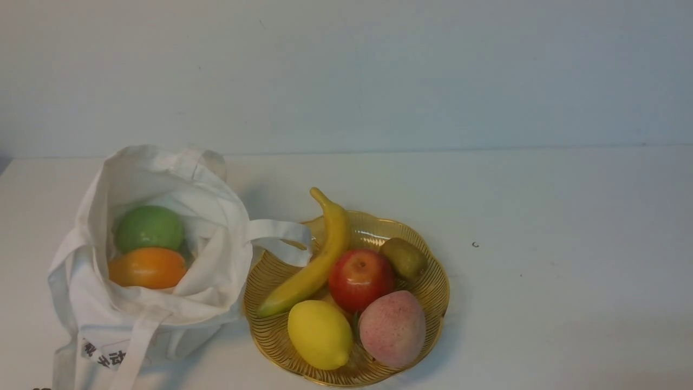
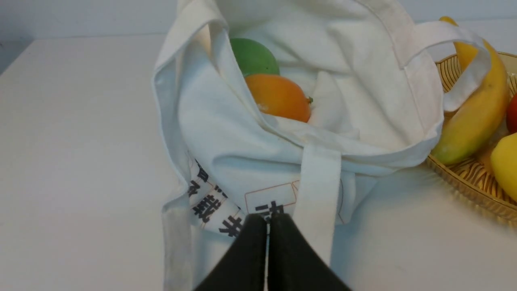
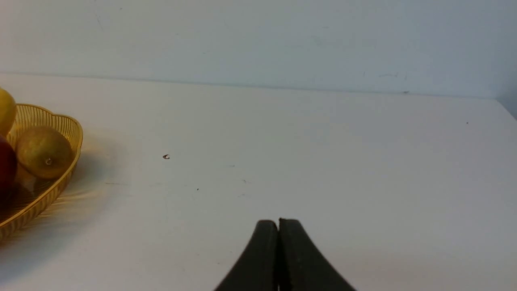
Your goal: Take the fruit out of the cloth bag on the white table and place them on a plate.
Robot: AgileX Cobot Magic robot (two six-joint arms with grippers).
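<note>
The white cloth bag (image 1: pixel 162 271) (image 2: pixel 355 81) slumps open on the left of the white table (image 1: pixel 541 216). Inside lie a round green fruit (image 1: pixel 149 228) (image 2: pixel 253 56) and an oval orange fruit (image 1: pixel 147 267) (image 2: pixel 278 97). To its right the golden wire plate (image 1: pixel 427 292) (image 2: pixel 472 178) (image 3: pixel 60 121) holds a speckled pink peach (image 1: pixel 392 328). A bag handle (image 1: pixel 281 238) drapes over the plate's rim. My left gripper (image 2: pixel 267 220) is shut and empty, just in front of the bag's printed side. My right gripper (image 3: pixel 278 223) is shut and empty above bare table right of the plate. Neither gripper shows in the front view.
Also on the plate are a banana (image 1: pixel 319 260) (image 2: pixel 476 105), a red apple (image 1: pixel 360 279), a lemon (image 1: pixel 319 334) and a brownish-green kiwi (image 1: pixel 404 258) (image 3: pixel 43 152). A pale wall (image 1: pixel 346 70) rises behind the table. A small dark speck (image 1: pixel 475 245) marks the tabletop.
</note>
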